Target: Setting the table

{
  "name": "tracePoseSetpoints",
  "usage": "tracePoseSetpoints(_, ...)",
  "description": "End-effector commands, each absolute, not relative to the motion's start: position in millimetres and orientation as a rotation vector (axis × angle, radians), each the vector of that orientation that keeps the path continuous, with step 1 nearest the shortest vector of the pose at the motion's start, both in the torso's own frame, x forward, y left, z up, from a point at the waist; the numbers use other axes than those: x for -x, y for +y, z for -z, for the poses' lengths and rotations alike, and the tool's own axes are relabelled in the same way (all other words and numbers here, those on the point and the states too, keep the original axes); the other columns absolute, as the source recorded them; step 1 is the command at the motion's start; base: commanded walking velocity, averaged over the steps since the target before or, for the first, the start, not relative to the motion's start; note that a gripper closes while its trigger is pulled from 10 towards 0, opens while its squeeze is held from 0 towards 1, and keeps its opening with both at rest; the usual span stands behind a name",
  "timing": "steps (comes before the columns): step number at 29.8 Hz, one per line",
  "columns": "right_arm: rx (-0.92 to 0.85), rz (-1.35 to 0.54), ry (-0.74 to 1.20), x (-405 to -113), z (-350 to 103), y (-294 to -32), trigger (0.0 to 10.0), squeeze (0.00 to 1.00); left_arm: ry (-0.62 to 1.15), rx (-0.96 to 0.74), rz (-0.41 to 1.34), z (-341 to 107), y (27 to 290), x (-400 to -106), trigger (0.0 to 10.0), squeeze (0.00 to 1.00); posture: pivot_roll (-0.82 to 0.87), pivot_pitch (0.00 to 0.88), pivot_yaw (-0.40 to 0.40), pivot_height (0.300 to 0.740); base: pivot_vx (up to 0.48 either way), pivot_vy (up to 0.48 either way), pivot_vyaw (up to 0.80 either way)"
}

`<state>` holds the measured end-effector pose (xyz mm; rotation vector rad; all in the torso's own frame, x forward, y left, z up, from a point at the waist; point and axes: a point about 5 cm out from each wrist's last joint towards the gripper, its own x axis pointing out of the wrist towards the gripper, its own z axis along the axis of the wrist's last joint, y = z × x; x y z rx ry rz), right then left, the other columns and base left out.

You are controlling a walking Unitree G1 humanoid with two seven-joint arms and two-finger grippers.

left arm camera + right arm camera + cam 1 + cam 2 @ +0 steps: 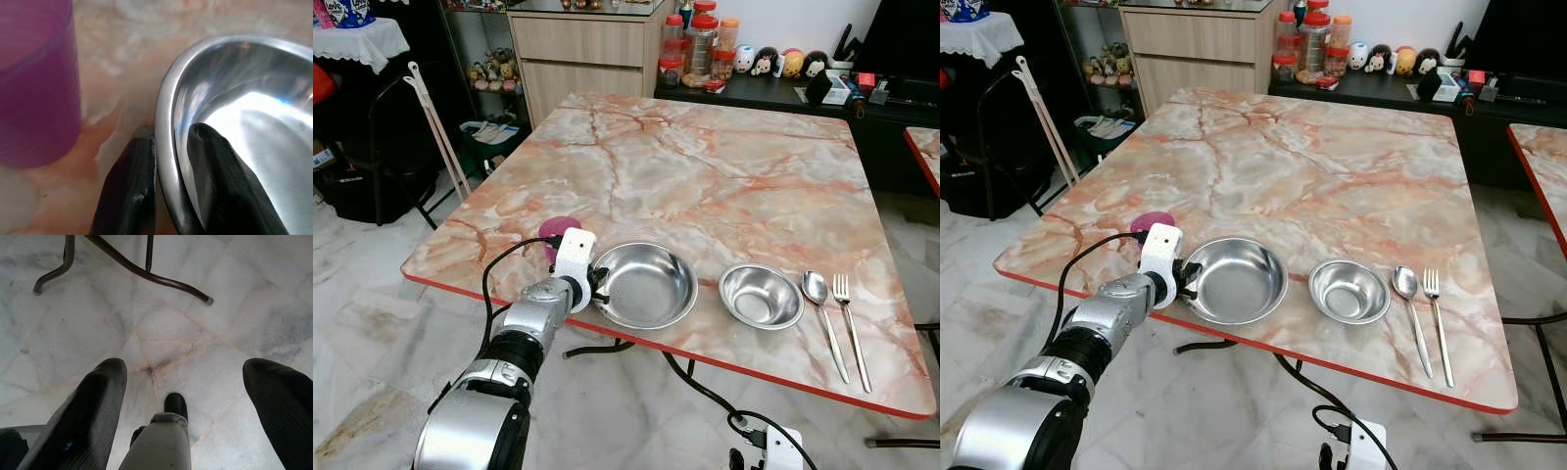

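Observation:
A large steel plate-bowl (644, 284) sits near the front edge of the marble table (705, 166). My left gripper (596, 284) is shut on its left rim; in the left wrist view one finger (129, 191) is outside the rim (165, 122) and the other inside. A pink cup (558, 229) stands just behind my left wrist, close beside the plate (34, 83). To the right lie a small steel bowl (761, 296), a spoon (820, 305) and a fork (849, 323). My right gripper (186, 396) hangs open over the floor.
A cabinet (582, 49) and a dark sideboard with jars (700, 44) and small figures stand behind the table. A black chair (382, 147) is at the left. A cable (705, 392) and table legs (137, 269) cross the marble floor below.

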<state>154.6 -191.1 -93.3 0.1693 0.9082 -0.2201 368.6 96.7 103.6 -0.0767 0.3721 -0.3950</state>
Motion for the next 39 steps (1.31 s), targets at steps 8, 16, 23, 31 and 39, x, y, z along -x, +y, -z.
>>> tracePoseSetpoints(8, -0.175, 0.223, 0.910, -156, 93, -192, 10.0, 0.00, 0.241, 0.351, 0.417, -114, 83, -363, 10.0, 0.00, 0.01, 0.000, 0.011, 0.740, 0.000, 0.000, 0.00)
tracePoseSetpoints(16, -0.166, 0.215, 0.907, -157, 92, -193, 10.0, 0.00, 0.150, 0.464, 0.395, -125, 78, -362, 10.0, 0.00, 0.01, 0.000, 0.000, 0.740, 0.000, 0.000, 0.00)
tracePoseSetpoints(23, -0.163, 0.208, 0.899, -162, 91, -193, 10.0, 0.00, 0.060, 0.497, 0.348, -138, 82, -364, 10.0, 0.00, 0.02, 0.000, -0.003, 0.740, 0.000, 0.000, 0.00)
tracePoseSetpoints(31, -0.169, 0.215, 0.896, -162, 90, -192, 10.0, 0.00, -0.036, 0.549, 0.269, -151, 103, -364, 10.0, 0.00, 0.02, 0.000, -0.005, 0.740, 0.000, 0.000, 0.00)
tracePoseSetpoints(39, -0.177, 0.226, 0.883, -163, 90, -193, 10.0, 0.00, -0.102, 0.495, 0.255, -156, 110, -358, 9.5, 0.00, 0.03, 0.000, -0.005, 0.740, 0.000, 0.000, 0.00)
